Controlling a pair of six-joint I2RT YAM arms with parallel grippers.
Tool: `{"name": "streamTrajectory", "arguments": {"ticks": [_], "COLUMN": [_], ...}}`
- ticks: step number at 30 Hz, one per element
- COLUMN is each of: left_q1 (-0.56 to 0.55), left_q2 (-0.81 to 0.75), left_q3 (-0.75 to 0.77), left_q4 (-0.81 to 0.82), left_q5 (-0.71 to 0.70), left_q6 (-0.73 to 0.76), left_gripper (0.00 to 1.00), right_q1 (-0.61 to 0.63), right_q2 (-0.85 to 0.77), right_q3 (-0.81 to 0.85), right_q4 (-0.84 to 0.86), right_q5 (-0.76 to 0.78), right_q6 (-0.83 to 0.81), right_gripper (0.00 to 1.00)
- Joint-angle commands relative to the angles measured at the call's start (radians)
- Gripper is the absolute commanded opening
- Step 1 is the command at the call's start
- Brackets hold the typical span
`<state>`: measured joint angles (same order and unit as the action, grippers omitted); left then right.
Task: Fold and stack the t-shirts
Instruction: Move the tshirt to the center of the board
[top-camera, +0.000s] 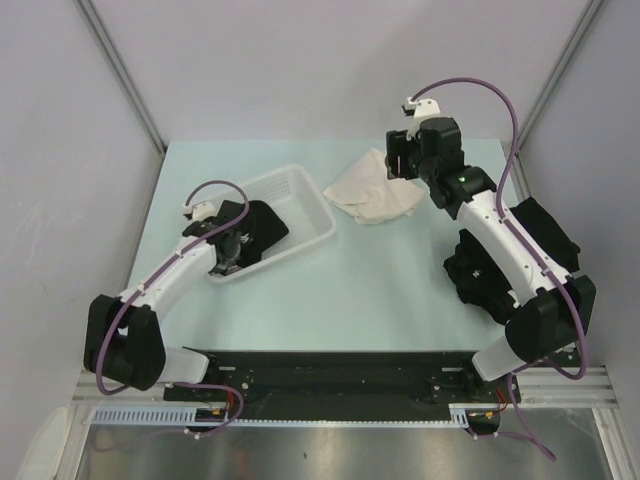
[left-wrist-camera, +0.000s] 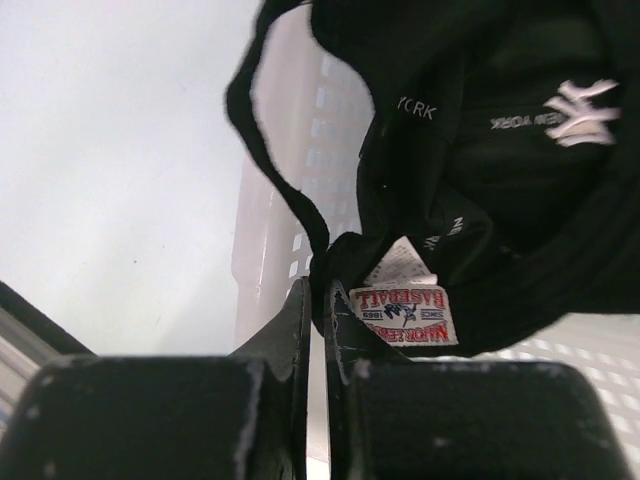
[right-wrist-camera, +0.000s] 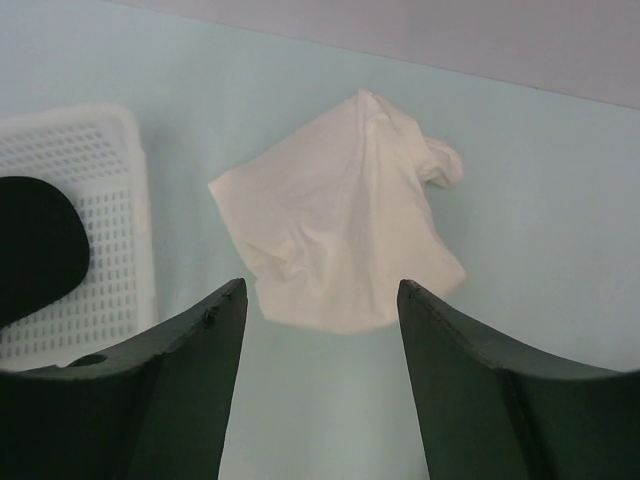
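**A:** So, what does the left gripper (left-wrist-camera: 318, 300) have?

**B:** Its jaws are pinched almost closed on a fold of the black shirt (left-wrist-camera: 520, 200), right beside the neck label (left-wrist-camera: 405, 310). The rest of the shirt is bunched past the fingertips, inside the basket (top-camera: 312, 213).

**A:** Which step is that, would you say?

**B:** Drawing a shirt out of the basket, I'd judge. Nothing is spread flat for folding yet.

**A:** And what does the next move need?

**B:** A lift high enough for the hanging cloth to clear the rim, then a carry to bare table (top-camera: 380, 300). From a single pinch the shirt will probably dangle in a bunch. A second hold would help to open it out.

**A:** Is the right gripper (right-wrist-camera: 320, 287) free for that?

**B:** Yes. Its jaws stand wide apart with nothing between them. It hovers over the cream shirt (right-wrist-camera: 340, 230), which lies crumpled on the table near the basket's right corner and apart from it.

**A:** Anything else out there?

**B:** A black heap (top-camera: 478, 275) lies under the right arm, probably more shirts. I can't tell whether they are folded.
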<state>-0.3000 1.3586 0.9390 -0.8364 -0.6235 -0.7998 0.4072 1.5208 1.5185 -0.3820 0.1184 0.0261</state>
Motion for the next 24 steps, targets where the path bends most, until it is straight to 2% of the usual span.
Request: {"name": "streamTrajectory", "arguments": {"ticks": [1,10,15,20,24], "left_q1": [-0.005,-0.016,-0.047,-0.080,-0.094], "left_q2": [-0.021,-0.044,-0.085,-0.125,-0.147], "left_q3": [0.014,0.009,0.027,0.075,0.133], "left_q4": [-0.032,-0.029,0.022,0.054,0.045], "left_q5": [0.025,0.039,0.067,0.079,0.061], "left_q6": [0.027,0.042,0.102,0.152,0.178], "left_gripper": [0.00,0.00,0.00,0.19,0.30], "right_q1": [0.018,0.035,0.048,0.073,0.091], "right_q2": [0.007,0.009,0.039,0.116,0.173], "right_q3": [-0.003,-0.001,-0.001,-0.006,-0.006], "right_q4": [0.045,0.025,-0.023,-0.040,-0.028], "right_q5": [-0.005,0.007,-0.017,-0.046,-0.089], "right_q6": [0.014,0.029,0.084,0.141,0.178], "right_gripper": [0.67,0.68,0.70,0.72,0.73]}}
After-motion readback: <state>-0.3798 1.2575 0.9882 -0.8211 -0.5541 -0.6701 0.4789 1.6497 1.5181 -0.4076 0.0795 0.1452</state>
